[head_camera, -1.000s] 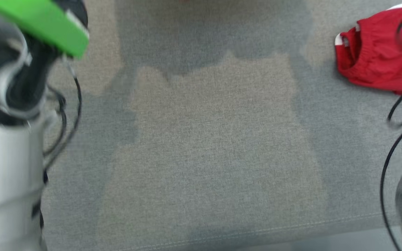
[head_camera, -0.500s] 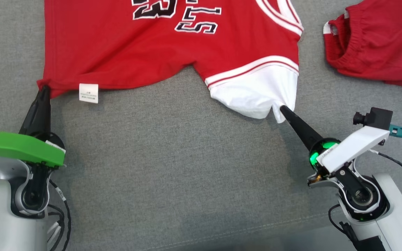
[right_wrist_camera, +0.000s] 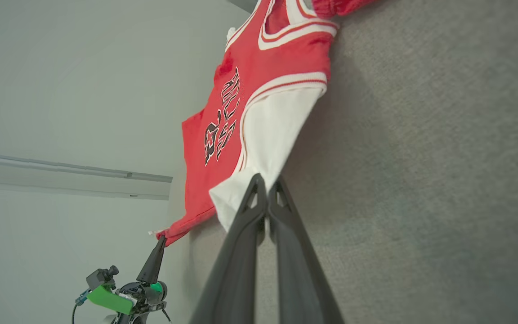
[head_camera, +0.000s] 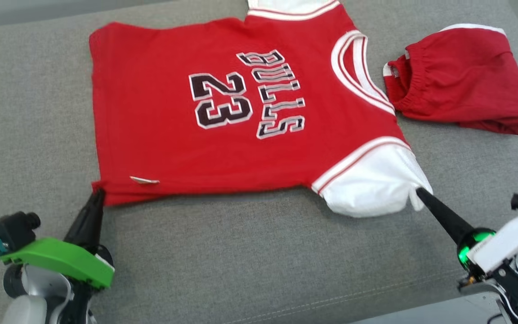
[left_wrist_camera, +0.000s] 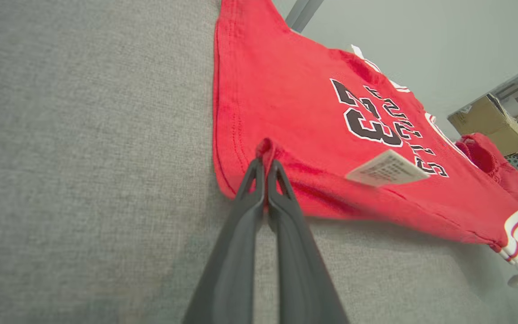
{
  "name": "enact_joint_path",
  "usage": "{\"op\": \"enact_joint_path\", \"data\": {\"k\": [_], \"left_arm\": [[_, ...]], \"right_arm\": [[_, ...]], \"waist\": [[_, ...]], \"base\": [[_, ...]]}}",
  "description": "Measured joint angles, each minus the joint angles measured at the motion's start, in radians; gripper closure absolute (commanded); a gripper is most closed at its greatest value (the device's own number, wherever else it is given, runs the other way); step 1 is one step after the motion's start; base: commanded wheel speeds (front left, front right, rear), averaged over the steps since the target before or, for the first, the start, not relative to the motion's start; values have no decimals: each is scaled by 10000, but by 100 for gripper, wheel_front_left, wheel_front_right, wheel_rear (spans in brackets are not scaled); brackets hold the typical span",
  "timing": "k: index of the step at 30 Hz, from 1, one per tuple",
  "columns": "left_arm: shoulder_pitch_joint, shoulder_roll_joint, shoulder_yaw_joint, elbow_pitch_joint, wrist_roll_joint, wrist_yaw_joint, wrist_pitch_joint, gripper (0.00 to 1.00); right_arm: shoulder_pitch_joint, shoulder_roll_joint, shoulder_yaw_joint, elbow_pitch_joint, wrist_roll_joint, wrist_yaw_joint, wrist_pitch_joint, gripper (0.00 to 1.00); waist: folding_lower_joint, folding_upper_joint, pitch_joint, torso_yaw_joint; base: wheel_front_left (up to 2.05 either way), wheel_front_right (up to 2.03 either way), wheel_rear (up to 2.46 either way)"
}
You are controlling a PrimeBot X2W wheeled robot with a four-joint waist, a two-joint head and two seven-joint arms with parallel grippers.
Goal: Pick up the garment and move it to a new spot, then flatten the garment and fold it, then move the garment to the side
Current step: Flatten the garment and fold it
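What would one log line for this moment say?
left end effector: shut on jersey hem corner | right end effector: shut on its white sleeve | red shorts: beside collar

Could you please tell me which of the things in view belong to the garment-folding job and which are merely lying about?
In the job: red jersey, spread on the grey cushion; left gripper, shut on its hem corner; right gripper, shut on its white sleeve.
Lying about: red shorts beside the jersey; cardboard box in the background.
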Motion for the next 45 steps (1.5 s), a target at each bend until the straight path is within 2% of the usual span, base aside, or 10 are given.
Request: {"op": "enact_joint_path", "data": {"k": [10,14,21,25,29,35,41,45], "left_arm": [[2371,-391,-293,-637,-435,-2,295,100],[2736,-305,-353,-1012,-504,-4,495,100],[2492,257,-422,-1987,-487,-75,867,100],[1814,456,-635,-2592,-464,-75,1329,100],[1202,972,-800,-3051,-345,-75,2000,100],[297,1258,-608,-3419,-316,77,2704,100],[-151,1275,-451,-3302,-364,460,3097,100],[-456,1252,-370,-3164,-405,562,3214,100]], "right_arm": [[2537,-247,-1294,-309,546,-199,-224,100],[2545,-378,-1352,-604,685,-102,-207,100],[2554,-606,-1233,-1361,813,81,82,100],[2377,-807,-1181,-1521,859,38,355,100],[1729,-1028,-1191,-1446,872,-203,589,100],[762,-1133,-1283,-1101,957,-550,779,100],[-58,-1104,-1296,-520,805,-907,802,100],[-575,-1070,-1225,-201,700,-911,761,100]], "waist": [[0,0,-492,347],[0,0,-403,458],[0,0,-132,661],[-1,0,144,701],[0,0,453,661],[0,0,873,542],[0,0,1198,428],[0,0,1350,388]], "base": [[0,0,0],[0,0,0],[0,0,0],[0,0,0],[0,0,0],[0,0,0],[0,0,0],[0,0,0]]}}
